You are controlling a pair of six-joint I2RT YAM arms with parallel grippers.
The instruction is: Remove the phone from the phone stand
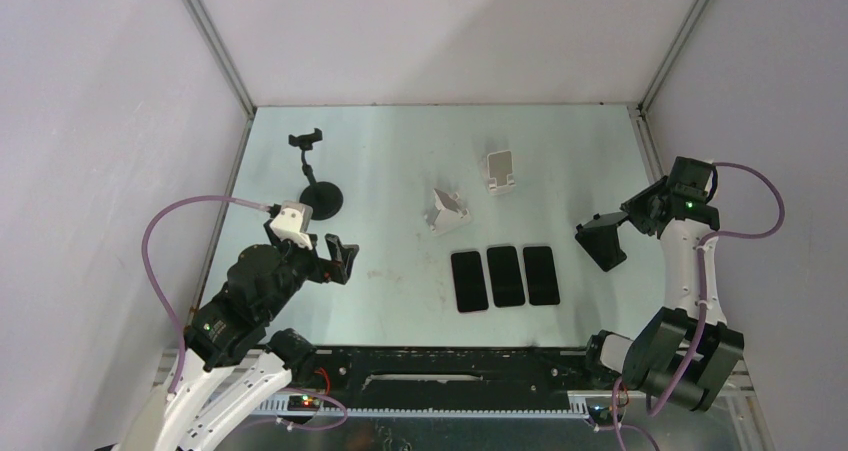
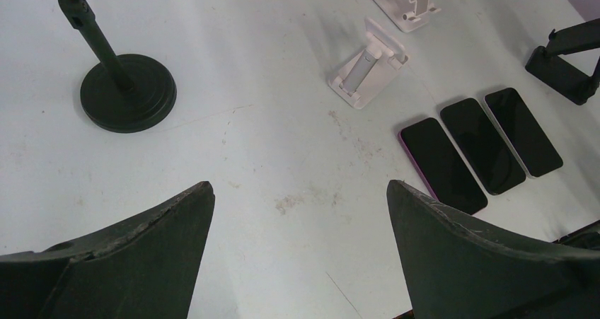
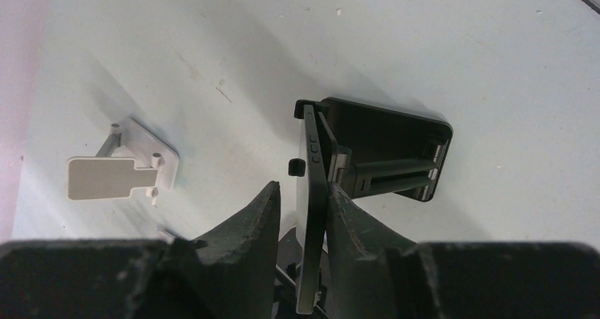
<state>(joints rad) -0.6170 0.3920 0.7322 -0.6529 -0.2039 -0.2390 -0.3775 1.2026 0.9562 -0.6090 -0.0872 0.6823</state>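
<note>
Straddling the phone (image 3: 312,213) with the right fingers (image 3: 247,234), narrow, but I can't tell if they're pinching yet. It's leaning in the black phone stand (image 3: 396,142) on the counter (image 3: 460,43). Squeezing both faces squarely, then lifting straight up, is looking safest. Left fingers (image 2: 163,227) are hanging wide open.

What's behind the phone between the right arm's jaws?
A black stand, its plate and hinge showing just past the phone. The spot where the phone rests on it is in view beyond the jaws' tips.
</note>
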